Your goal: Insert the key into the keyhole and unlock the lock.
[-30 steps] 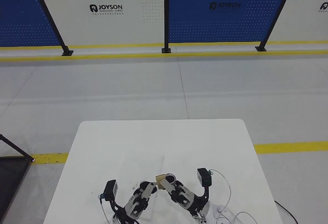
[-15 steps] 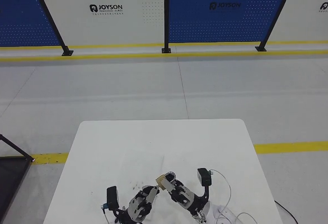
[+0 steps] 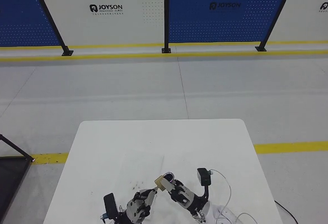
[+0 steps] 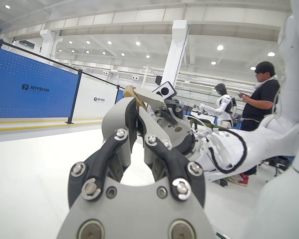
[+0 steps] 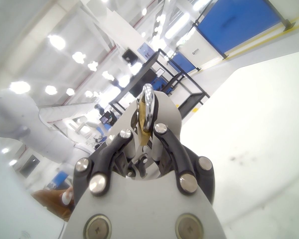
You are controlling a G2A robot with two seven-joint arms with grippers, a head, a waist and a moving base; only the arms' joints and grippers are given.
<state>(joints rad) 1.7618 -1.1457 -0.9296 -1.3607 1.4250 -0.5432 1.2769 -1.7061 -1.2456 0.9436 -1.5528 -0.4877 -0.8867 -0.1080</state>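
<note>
A small brass padlock [image 3: 163, 181] with a silver shackle [image 5: 148, 98] is held above the white table [image 3: 153, 145] near its front edge. My right gripper [image 3: 170, 185] is shut on the padlock, whose brass body [image 5: 142, 129] sits edge-on between the fingers. My left gripper [image 3: 151, 193] meets the padlock from the other side, fingers closed. In the left wrist view the left gripper [image 4: 137, 105] points at the padlock's brass corner [image 4: 128, 92]. The key is almost wholly hidden between the left fingers and the lock.
A white cable [image 3: 229, 206] loops on the table at the front right. A black metal rack [image 3: 1, 151] stands beside the table's left side. Faint dark scuffs [image 3: 136, 182] mark the tabletop close to the left gripper. The table's far half is bare.
The left wrist has rolled, its black camera block swinging down toward the table's front edge. The padlock and the right gripper shifted only slightly.
</note>
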